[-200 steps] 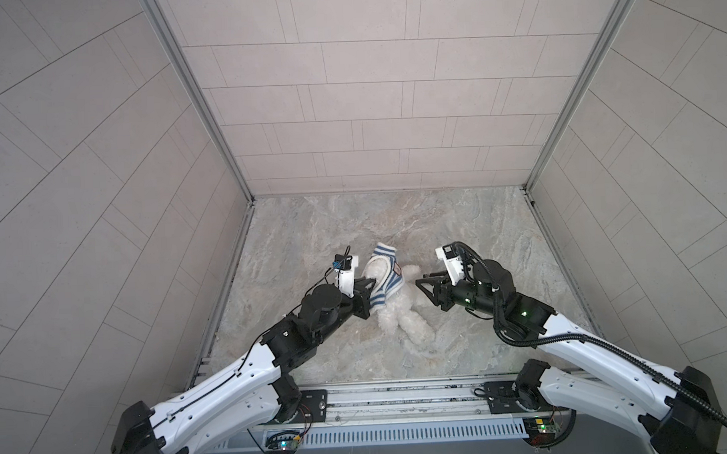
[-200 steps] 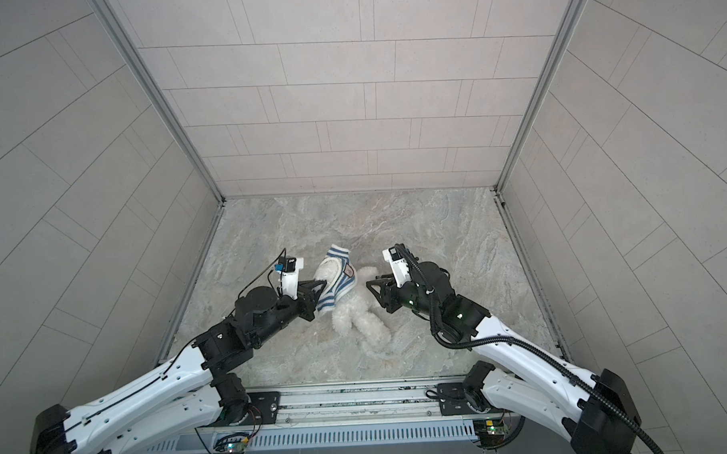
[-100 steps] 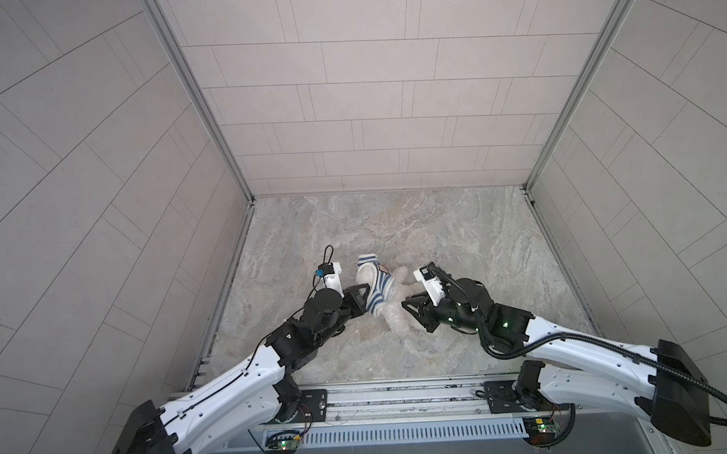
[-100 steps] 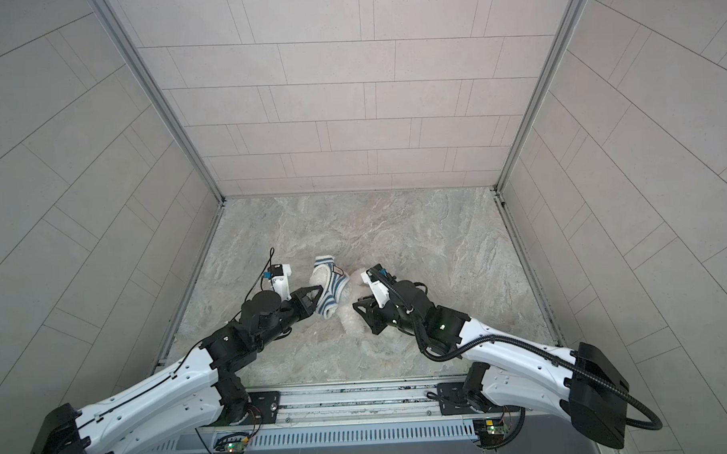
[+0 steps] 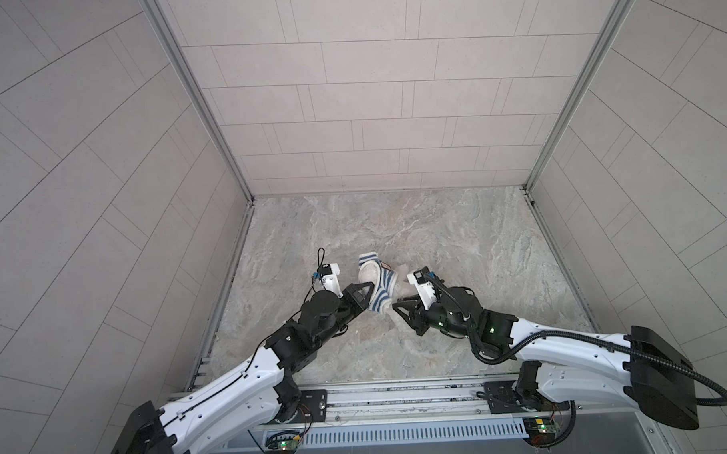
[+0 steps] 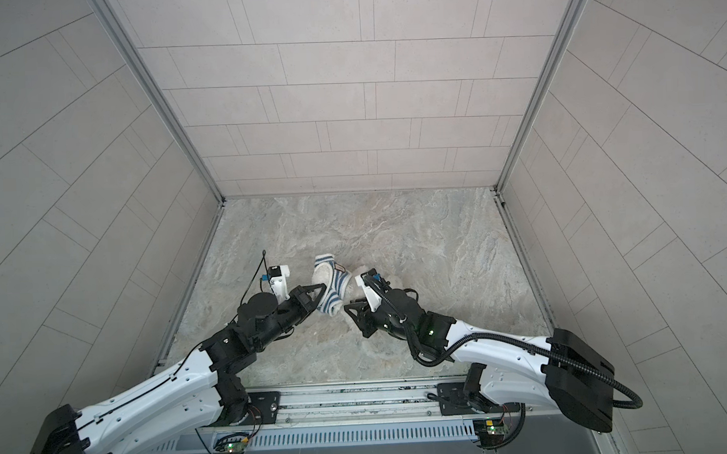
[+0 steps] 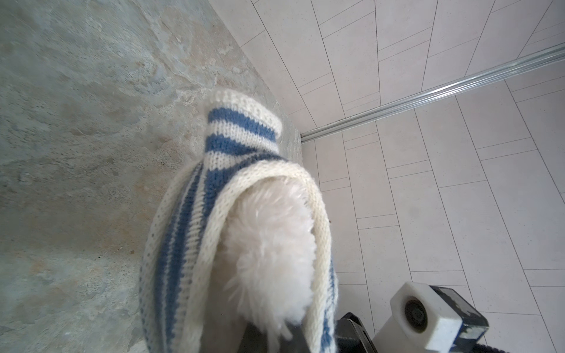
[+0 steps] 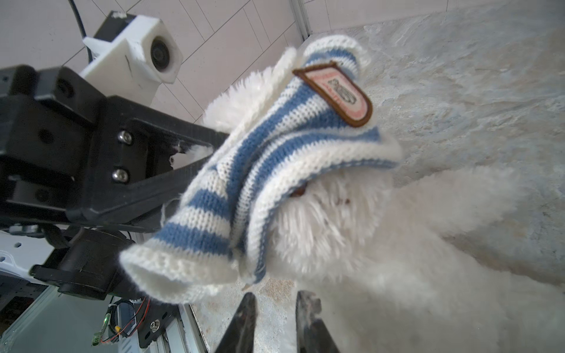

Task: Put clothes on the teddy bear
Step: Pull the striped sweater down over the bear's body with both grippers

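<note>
The teddy bear [image 8: 382, 244] is fluffy and white, and a blue-and-white striped shirt [image 8: 244, 152] with a brown-edged badge [image 8: 336, 91] is pulled over its head down to the eye. In both top views the shirt [image 5: 382, 287] [image 6: 335, 289] sits mid-floor between the arms. My left gripper [image 5: 368, 292] [image 6: 320, 294] is shut on the shirt's edge, its black fingers [image 8: 183, 131] running into the knit. Fur [image 7: 269, 238] fills the shirt's [image 7: 183, 229] opening. My right gripper [image 8: 276, 302] [image 5: 396, 310] stands slightly open close by the bear's face, with only floor between its fingers.
The marbled floor [image 5: 458, 241] is boxed in by tiled walls at the back [image 5: 370, 111] and on both sides. A metal rail [image 5: 401, 397] carrying the arm bases runs along the front. The two grippers nearly meet at the shirt.
My right gripper has swung left and towards the front, from beside the bear to just below its face, and its jaws have narrowed. The left gripper has kept its hold and barely moved.
</note>
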`<control>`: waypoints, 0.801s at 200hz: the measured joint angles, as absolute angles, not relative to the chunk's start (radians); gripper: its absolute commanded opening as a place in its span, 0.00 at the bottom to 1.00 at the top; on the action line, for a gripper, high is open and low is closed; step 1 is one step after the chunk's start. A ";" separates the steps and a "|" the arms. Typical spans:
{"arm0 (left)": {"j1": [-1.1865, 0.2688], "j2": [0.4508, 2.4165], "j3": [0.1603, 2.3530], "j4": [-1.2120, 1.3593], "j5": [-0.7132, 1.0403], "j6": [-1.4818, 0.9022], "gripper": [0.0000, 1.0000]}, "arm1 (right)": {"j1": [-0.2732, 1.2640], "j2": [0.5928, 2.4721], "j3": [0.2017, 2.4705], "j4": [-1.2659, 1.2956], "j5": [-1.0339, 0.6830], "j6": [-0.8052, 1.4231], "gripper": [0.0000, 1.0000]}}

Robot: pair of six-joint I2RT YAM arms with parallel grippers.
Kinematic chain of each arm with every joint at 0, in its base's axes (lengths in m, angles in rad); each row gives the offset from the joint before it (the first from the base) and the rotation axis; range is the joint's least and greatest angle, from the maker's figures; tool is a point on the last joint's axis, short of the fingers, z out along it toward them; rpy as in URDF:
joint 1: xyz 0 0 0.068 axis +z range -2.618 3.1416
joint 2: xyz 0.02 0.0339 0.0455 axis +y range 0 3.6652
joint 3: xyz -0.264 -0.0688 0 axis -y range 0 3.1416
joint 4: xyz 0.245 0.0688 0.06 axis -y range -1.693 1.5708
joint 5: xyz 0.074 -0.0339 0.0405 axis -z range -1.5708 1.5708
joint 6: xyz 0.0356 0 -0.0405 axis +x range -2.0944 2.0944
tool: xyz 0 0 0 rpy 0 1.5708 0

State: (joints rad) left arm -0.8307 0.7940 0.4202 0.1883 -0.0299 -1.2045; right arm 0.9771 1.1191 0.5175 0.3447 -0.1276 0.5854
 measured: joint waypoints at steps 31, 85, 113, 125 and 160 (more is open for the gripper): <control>-0.850 0.798 0.420 0.193 -0.030 -1.209 0.00 | 0.978 1.126 0.519 0.365 -0.126 0.588 0.27; -0.862 0.803 0.420 0.209 -0.031 -1.214 0.00 | 0.982 1.155 0.525 0.405 -0.127 0.598 0.34; -0.867 0.803 0.420 0.211 -0.040 -1.215 0.00 | 0.986 1.185 0.529 0.433 -0.129 0.611 0.38; -0.868 0.803 0.420 0.211 -0.046 -1.215 0.00 | 0.989 1.197 0.529 0.449 -0.130 0.613 0.39; -0.868 0.803 0.420 0.211 -0.053 -1.215 0.00 | 0.996 1.212 0.529 0.472 -0.130 0.619 0.40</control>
